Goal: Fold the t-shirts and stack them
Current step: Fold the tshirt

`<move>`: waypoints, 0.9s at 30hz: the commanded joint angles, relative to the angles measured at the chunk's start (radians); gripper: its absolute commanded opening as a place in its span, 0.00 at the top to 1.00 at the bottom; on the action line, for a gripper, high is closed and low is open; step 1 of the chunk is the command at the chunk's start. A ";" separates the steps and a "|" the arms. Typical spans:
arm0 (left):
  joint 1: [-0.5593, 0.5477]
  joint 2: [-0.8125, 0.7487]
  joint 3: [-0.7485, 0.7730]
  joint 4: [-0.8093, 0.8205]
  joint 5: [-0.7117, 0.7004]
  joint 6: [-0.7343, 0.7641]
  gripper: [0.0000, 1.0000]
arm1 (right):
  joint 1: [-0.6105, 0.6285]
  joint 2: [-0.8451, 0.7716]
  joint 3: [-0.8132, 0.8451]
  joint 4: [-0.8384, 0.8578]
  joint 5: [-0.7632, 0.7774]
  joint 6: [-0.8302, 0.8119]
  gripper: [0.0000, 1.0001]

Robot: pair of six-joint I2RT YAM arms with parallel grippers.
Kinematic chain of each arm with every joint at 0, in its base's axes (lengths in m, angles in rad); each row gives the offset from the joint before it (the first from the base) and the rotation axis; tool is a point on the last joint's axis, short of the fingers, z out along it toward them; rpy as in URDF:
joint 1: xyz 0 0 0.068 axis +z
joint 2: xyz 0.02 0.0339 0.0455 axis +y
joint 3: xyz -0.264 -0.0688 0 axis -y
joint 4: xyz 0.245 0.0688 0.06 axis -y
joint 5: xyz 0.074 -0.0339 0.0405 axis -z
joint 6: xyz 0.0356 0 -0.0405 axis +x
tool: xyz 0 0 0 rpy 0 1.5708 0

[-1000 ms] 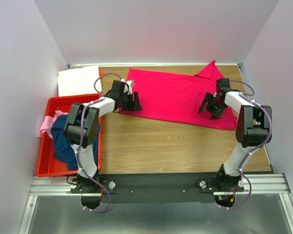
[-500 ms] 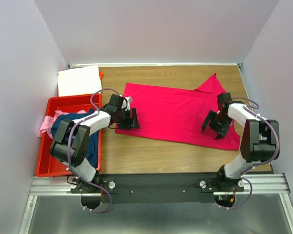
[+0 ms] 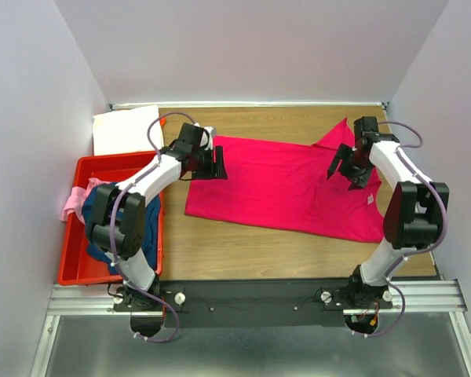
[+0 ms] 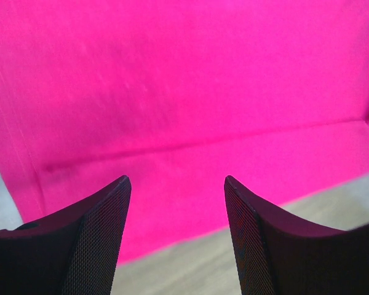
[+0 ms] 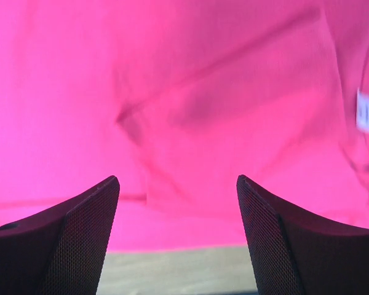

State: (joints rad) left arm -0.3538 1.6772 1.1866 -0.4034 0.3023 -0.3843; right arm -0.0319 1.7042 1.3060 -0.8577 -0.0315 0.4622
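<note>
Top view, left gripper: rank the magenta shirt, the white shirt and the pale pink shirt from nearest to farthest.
1. magenta shirt: directly at the left gripper, which is open over the shirt's left edge.
2. white shirt: off to the gripper's left, behind the red bin.
3. pale pink shirt: at the bin's left wall, farthest.

You see a red plastic bin (image 3: 72, 263) on the left edge of a wooden table (image 3: 251, 243), enclosed by pale walls (image 3: 251, 47).
</note>
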 commanded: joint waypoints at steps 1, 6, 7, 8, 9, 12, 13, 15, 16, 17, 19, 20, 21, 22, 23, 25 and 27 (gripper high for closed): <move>-0.001 0.070 0.028 -0.037 -0.075 0.062 0.30 | -0.002 0.107 0.024 0.028 0.061 -0.039 0.17; 0.001 0.085 -0.033 -0.019 -0.101 0.070 0.30 | -0.002 0.202 0.022 0.089 0.044 -0.034 0.17; -0.001 0.082 -0.048 -0.012 -0.107 0.071 0.30 | -0.002 0.210 0.021 0.094 0.044 -0.034 0.17; -0.001 0.075 -0.083 -0.003 -0.111 0.071 0.30 | -0.003 0.225 0.015 0.095 0.057 -0.034 0.17; -0.001 0.070 -0.099 0.008 -0.108 0.070 0.30 | -0.005 0.232 0.010 0.097 0.065 -0.034 0.17; -0.002 0.050 -0.162 0.017 -0.109 0.061 0.30 | -0.022 0.245 -0.020 0.103 0.085 -0.037 0.17; -0.005 0.043 -0.182 0.020 -0.111 0.056 0.30 | -0.028 0.247 -0.030 0.106 0.090 -0.039 0.17; -0.011 0.015 -0.247 0.031 -0.115 0.045 0.30 | -0.049 0.250 -0.051 0.115 0.094 -0.040 0.17; -0.016 0.009 -0.266 0.034 -0.115 0.044 0.30 | -0.057 0.256 -0.068 0.118 0.094 -0.040 0.17; -0.017 -0.003 -0.301 0.034 -0.112 0.038 0.30 | -0.075 0.256 -0.076 0.117 0.088 -0.040 0.17; -0.024 -0.023 -0.329 0.032 -0.103 0.027 0.30 | -0.092 0.245 -0.103 0.117 0.079 -0.042 0.17; -0.028 -0.034 -0.338 0.034 -0.095 0.019 0.30 | -0.100 0.238 -0.111 0.115 0.074 -0.043 0.17; -0.031 -0.060 -0.357 0.034 -0.088 -0.002 0.30 | -0.114 0.230 -0.122 0.115 0.071 -0.046 0.17; -0.034 -0.072 -0.363 0.037 -0.077 -0.013 0.30 | -0.120 0.221 -0.132 0.114 0.070 -0.048 0.17; -0.046 -0.086 -0.378 0.038 -0.053 -0.025 0.30 | -0.129 0.203 -0.154 0.114 0.064 -0.051 0.17; -0.062 -0.120 -0.392 0.037 -0.020 -0.054 0.30 | -0.135 0.184 -0.174 0.111 0.056 -0.054 0.17; -0.085 -0.155 -0.422 0.029 -0.008 -0.089 0.30 | -0.137 0.161 -0.206 0.105 0.045 -0.056 0.16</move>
State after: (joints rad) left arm -0.4065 1.5650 0.8295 -0.2844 0.2569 -0.4061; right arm -0.1406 1.8442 1.2007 -0.7338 -0.0185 0.4408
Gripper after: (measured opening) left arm 0.700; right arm 0.832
